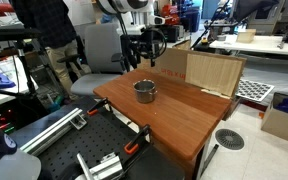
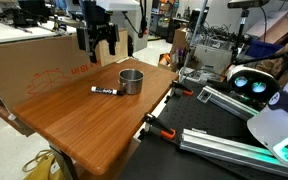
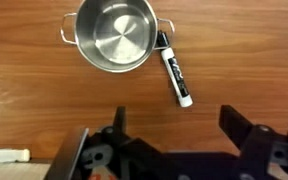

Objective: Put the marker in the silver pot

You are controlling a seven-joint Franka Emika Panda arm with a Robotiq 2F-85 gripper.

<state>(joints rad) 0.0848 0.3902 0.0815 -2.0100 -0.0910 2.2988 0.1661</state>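
The silver pot (image 3: 112, 37) sits on the wooden table, round and shiny with small side handles; it shows in both exterior views (image 1: 144, 91) (image 2: 131, 81). A marker (image 3: 175, 72) with a white body and black cap lies flat on the table, its capped end under the pot's side handle. In an exterior view the marker (image 2: 105, 91) lies just beside the pot. My gripper (image 3: 174, 125) hangs above the table, well clear of both, with fingers spread open and empty. It shows in both exterior views (image 2: 96, 42) (image 1: 150, 45).
A large cardboard box (image 2: 29, 62) stands along the table's far edge; it shows behind the table in an exterior view (image 1: 206, 70). Clamps (image 2: 160, 128) grip the table's edge. A small pale object (image 3: 4, 155) lies on the wood at the wrist view's lower left.
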